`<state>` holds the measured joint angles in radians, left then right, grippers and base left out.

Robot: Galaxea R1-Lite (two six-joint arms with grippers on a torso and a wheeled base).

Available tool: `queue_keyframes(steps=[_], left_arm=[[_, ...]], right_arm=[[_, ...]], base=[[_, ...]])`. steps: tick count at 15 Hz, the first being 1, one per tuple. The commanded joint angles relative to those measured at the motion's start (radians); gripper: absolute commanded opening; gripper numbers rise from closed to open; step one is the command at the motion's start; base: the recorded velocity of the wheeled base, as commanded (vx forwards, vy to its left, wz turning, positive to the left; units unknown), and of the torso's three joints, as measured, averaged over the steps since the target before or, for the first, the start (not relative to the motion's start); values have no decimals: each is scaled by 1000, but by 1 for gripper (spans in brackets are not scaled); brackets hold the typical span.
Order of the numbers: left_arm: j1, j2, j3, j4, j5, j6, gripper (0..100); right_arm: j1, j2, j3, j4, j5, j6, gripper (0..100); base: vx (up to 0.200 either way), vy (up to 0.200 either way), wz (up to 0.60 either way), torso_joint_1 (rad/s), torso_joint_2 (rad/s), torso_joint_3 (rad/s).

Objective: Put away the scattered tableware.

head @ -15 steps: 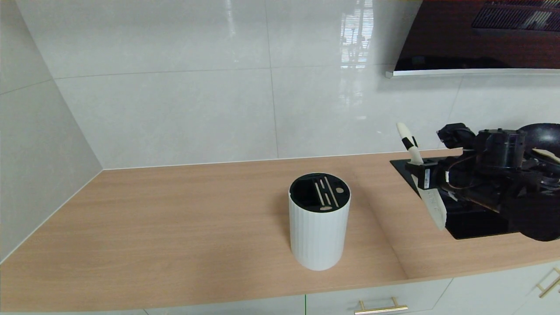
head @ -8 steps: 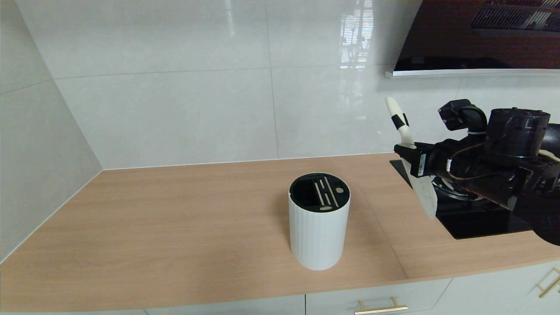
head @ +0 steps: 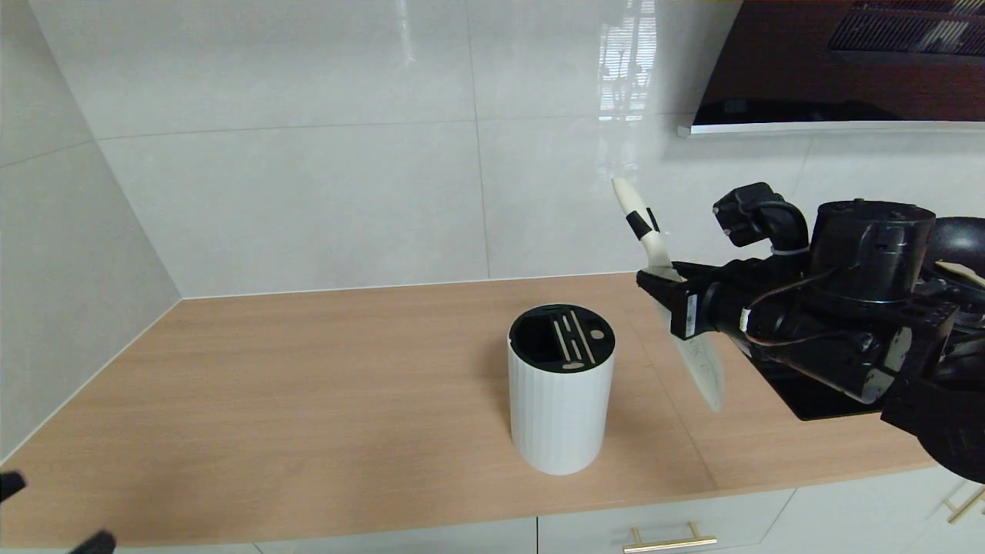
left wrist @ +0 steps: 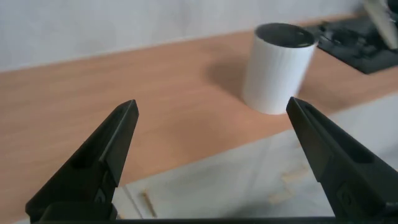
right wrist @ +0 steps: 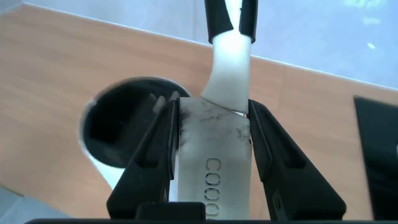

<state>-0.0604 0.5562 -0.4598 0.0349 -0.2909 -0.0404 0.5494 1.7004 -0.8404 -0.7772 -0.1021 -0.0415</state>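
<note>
While right hand (head: 668, 298) grips knife (head: 700, 362) right of holder (head: 562, 415), left hand (left wrist: 211, 106) gapes open near counter (head: 308, 400) edge.

Can make out embossed lettering on the knife blade (right wrist: 214, 163); cannot read the sticker (head: 690, 315) on the right pincer (head: 663, 291).

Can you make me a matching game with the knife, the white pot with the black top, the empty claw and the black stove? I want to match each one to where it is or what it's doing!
Things:
1. knife
2. holder
3. left gripper
4. hob

Matches:
A. flat and black, set in the counter
B. open, holding nothing
C. standing upright on the counter
D. clamped in the right gripper, blade pointing down

Pairs: 1-D, 2-C, 3-B, 4-A
</note>
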Motion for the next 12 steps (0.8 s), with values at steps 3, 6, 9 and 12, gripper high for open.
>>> queue_keyframes(steps=[3,6,9,12], left_arm=[[-368,760,-375,-394,-60,-375,100],[-438,949,-369,-664,-65,-487,100],[-438,993,-378,-721,-183,-516,100],[-440,1105,-445,-727,-212,-512,100]], right_arm=[[92,7,17,1,-39,0,0],[167,-10,17,1,-50,5,0],[211,27,14,-2,-54,34,0],[256,28,-8,-2,-120,60,0]], base=[[0,0,0,0,0,0],[0,0,0,0,0,0],[0,0,0,0,0,0],[0,0,0,0,0,0]])
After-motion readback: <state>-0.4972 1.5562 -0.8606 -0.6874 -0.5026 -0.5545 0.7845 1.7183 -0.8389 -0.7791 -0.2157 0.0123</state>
